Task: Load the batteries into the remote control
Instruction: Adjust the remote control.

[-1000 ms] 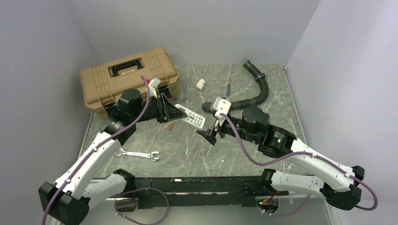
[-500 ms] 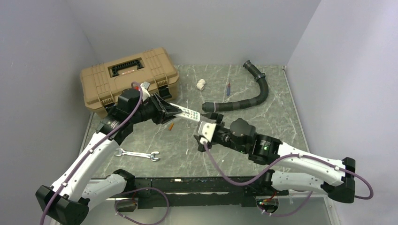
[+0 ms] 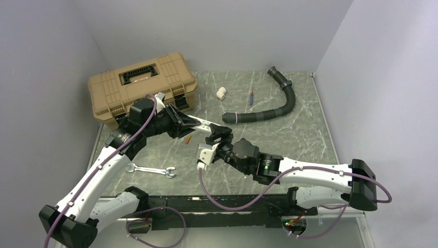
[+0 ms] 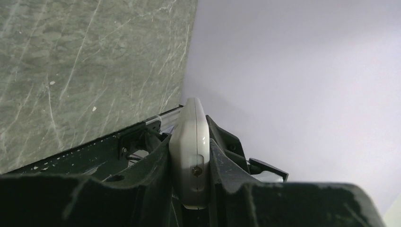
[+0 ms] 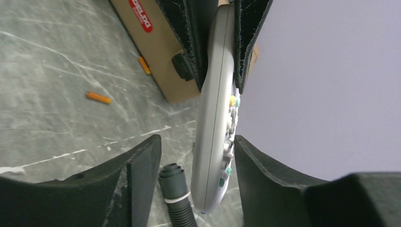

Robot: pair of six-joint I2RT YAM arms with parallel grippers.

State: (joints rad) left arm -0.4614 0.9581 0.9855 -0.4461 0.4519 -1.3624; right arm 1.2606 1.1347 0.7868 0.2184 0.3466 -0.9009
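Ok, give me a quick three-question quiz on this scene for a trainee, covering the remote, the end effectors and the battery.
1. True or false: the remote control lies flat on the table.
2. Which one is clamped on the remote control? A) the left end effector B) the right end effector
3. Fill in: an orange battery lies loose on the ___.

Key:
1. False. It is held up in the air.
2. A. The right end effector's jaws stand open on either side of the remote control's free end.
3. table
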